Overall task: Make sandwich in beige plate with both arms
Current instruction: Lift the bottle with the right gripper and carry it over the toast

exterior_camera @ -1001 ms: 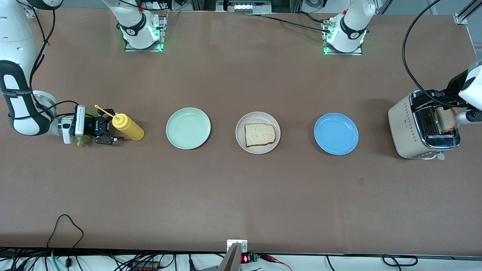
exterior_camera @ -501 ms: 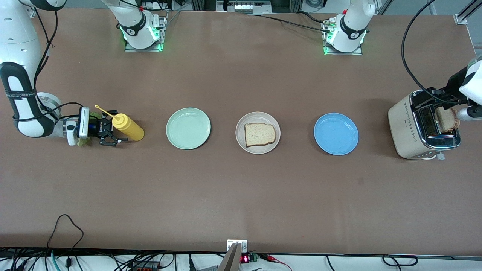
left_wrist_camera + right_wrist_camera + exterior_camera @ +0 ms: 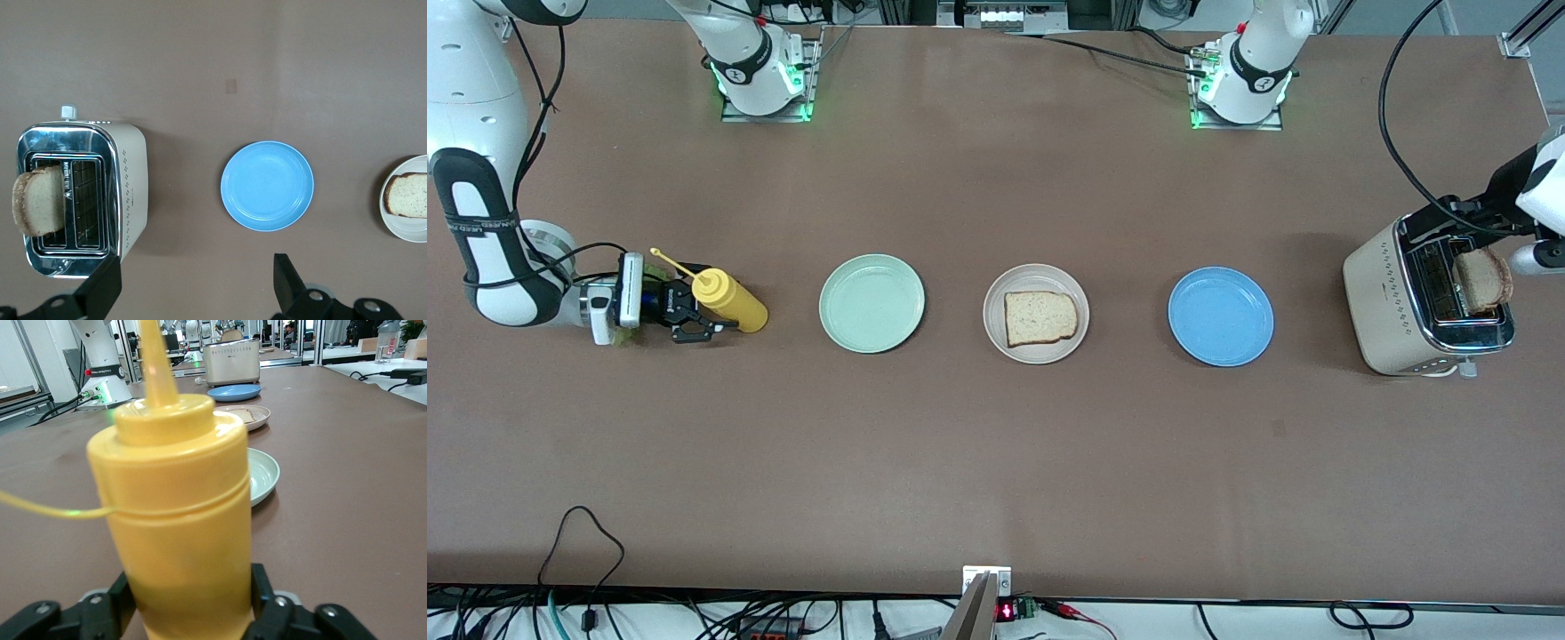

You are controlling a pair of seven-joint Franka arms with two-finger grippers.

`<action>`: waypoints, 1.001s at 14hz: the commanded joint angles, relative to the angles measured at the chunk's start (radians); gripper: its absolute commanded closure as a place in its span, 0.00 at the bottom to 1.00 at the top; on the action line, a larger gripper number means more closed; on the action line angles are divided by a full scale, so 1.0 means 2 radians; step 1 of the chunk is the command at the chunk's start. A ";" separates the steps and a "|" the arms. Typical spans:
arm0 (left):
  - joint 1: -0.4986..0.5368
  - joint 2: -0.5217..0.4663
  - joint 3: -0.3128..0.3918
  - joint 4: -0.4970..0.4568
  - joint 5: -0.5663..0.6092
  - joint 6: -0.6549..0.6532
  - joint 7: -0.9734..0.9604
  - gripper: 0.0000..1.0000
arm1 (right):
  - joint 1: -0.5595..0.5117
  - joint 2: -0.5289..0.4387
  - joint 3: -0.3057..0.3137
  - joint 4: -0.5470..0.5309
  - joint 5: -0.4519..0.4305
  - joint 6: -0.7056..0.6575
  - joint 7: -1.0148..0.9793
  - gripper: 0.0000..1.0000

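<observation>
One toasted bread slice lies flat on the beige plate at the table's middle. A second slice stands up out of a slot of the toaster at the left arm's end. My left gripper hangs open high over the table beside the toaster, holding nothing. My right gripper reaches level with the table, its fingers pressed on both sides of a yellow squeeze bottle. A green lettuce leaf lies mostly hidden under the right wrist.
A mint green plate sits between the bottle and the beige plate. A blue plate sits between the beige plate and the toaster. Cables run along the table edge nearest the front camera.
My right gripper has slid toward the bottle and closed its fingers in on it. The left arm has barely moved.
</observation>
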 commanded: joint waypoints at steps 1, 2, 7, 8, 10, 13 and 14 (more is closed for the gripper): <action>0.001 -0.004 -0.003 0.020 0.002 -0.019 0.002 0.00 | 0.004 0.005 0.000 0.004 0.008 0.003 -0.007 0.86; -0.003 -0.004 -0.003 0.022 0.000 -0.019 0.002 0.00 | 0.004 0.005 -0.001 0.004 0.008 0.003 -0.007 0.87; -0.007 -0.004 -0.029 0.031 0.001 -0.021 0.000 0.00 | 0.011 -0.009 -0.001 0.004 0.009 0.006 0.004 0.95; -0.007 -0.004 -0.029 0.031 0.001 -0.024 0.001 0.00 | 0.013 -0.019 -0.001 0.004 0.008 0.013 0.017 0.95; -0.001 -0.004 -0.027 0.031 0.002 -0.034 0.001 0.00 | 0.019 -0.042 0.000 0.002 0.003 0.021 0.050 0.95; 0.003 -0.004 -0.018 0.027 0.006 -0.050 -0.004 0.00 | 0.039 -0.072 0.001 -0.002 0.001 0.035 0.100 0.95; 0.003 -0.001 -0.016 0.026 0.007 -0.041 -0.004 0.00 | 0.049 -0.085 0.002 -0.006 0.001 0.040 0.120 0.95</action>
